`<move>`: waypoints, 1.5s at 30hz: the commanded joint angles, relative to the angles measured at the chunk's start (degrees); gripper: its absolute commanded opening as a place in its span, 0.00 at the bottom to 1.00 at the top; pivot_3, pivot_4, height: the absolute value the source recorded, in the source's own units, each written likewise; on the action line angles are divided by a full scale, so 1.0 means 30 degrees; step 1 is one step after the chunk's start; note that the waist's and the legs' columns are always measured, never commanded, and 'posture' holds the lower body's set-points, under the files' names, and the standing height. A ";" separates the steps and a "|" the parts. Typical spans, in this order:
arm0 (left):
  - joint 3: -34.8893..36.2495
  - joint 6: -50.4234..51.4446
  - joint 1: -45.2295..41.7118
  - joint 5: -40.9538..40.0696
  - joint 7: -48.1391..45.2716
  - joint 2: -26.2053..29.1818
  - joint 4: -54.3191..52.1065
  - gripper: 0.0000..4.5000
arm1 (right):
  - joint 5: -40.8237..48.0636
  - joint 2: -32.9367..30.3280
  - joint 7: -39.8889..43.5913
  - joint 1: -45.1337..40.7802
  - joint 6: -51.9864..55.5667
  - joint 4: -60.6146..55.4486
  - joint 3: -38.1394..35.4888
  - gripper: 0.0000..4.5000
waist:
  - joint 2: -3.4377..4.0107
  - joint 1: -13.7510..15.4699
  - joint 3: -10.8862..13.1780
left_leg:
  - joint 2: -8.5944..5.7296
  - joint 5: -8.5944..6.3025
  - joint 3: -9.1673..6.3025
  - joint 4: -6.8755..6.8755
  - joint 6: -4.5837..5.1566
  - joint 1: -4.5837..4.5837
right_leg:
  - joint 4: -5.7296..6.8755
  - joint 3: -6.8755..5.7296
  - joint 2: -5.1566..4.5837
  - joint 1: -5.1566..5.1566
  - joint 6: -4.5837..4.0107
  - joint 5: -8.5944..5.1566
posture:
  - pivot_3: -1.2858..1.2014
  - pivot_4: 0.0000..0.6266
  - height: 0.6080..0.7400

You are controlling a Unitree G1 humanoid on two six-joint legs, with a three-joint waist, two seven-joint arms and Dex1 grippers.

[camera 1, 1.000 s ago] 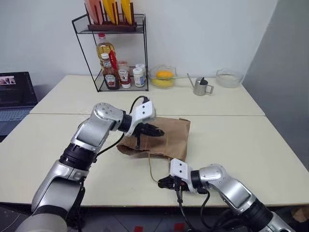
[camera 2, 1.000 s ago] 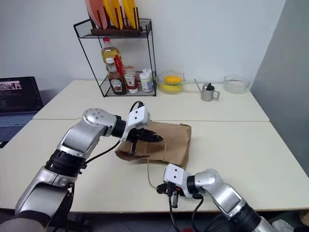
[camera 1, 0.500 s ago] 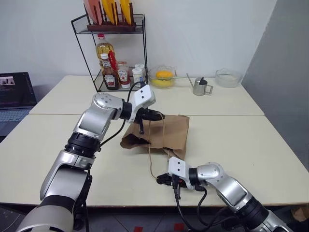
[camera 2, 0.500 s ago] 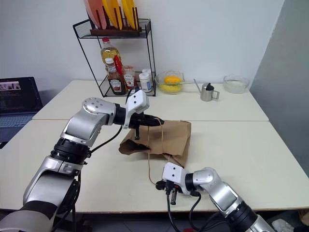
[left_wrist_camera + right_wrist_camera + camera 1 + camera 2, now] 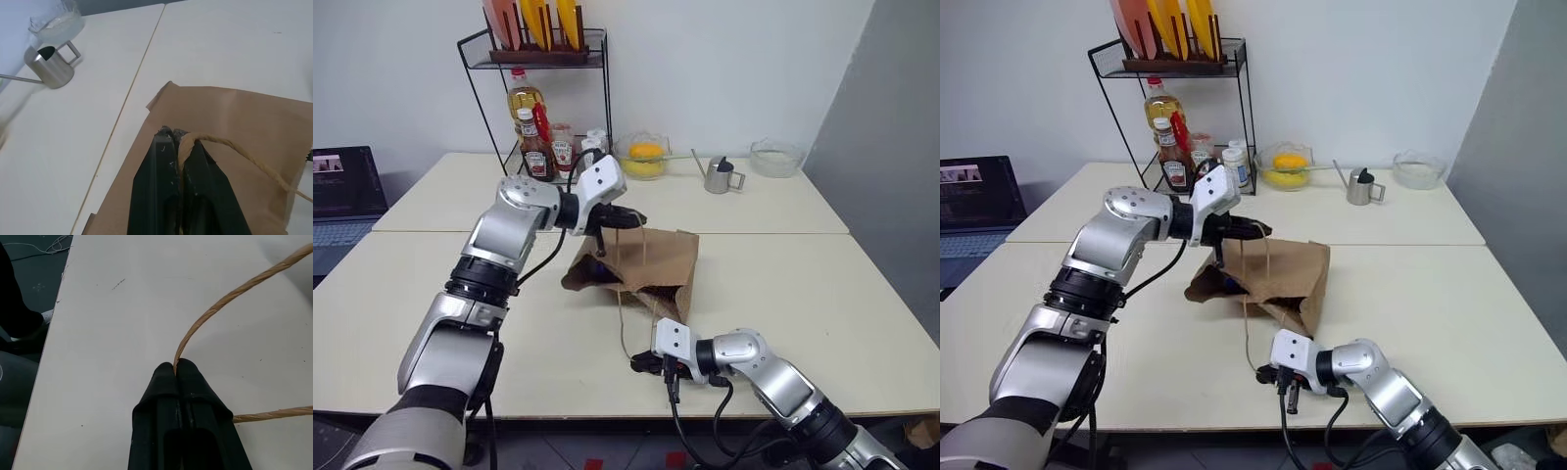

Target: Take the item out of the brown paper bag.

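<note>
The brown paper bag (image 5: 658, 260) lies on its side in the middle of the cream table (image 5: 803, 294), its mouth turned toward me and pulled partly open. My left gripper (image 5: 634, 221) hovers above the bag's upper edge, shut on the upper twine handle (image 5: 230, 147), which runs out from between its black fingers (image 5: 156, 161). Near the table's front edge my right gripper (image 5: 640, 364) is shut on the lower twine handle (image 5: 234, 293), which stretches from the bag down to it. A dark blue item is partly visible inside the bag.
At the back left stands a black wire rack (image 5: 543, 108) with an oil bottle and sauce bottles. Along the back sit a glass bowl with yellow fruit (image 5: 644, 157), a small metal pitcher (image 5: 720, 176) and a clear bowl (image 5: 776, 157). A laptop (image 5: 342, 186) is at far left.
My left gripper has risen and moved away from me with the upper handle, lifting the bag's top side and opening its mouth wider. The right gripper has stayed put on the lower handle.
</note>
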 commanded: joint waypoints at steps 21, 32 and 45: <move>0.1311 -0.2464 -0.2187 0.0551 0.1386 -0.0051 0.1990 0.00 | -0.1627 -0.0638 0.0195 0.0410 -0.0167 0.1819 0.0249 0.00 | 0.0000 0.0011 0.0000 | -0.0004 0.0002 -0.0001 0.0002 0.0001 -0.0002 | 0.0000 0.0000 -0.0003 0.0002 0.0003 0.0001 | 0.52 0.24 1.00; 0.1330 -0.3459 -0.2715 0.1177 0.2402 -0.0209 0.3439 0.00 | -0.1826 -0.0763 0.0340 0.0485 -0.0302 0.1874 0.0341 0.00 | -0.0001 0.0049 0.0000 | -0.0007 0.0003 -0.0002 0.0003 0.0001 -0.0003 | 0.0000 -0.0001 -0.0005 0.0003 0.0003 0.0002 | 0.52 0.24 1.00; 0.1455 -0.4157 -0.3320 0.1307 0.2997 -0.0401 0.4616 0.00 | -0.2093 -0.0811 0.0518 0.0688 -0.0435 0.1985 0.0340 0.00 | -0.0001 0.0093 0.0000 | -0.0014 0.0003 -0.0001 0.0003 0.0001 -0.0005 | -0.0003 0.0000 -0.0010 0.0003 0.0005 0.0003 | 0.52 0.24 1.00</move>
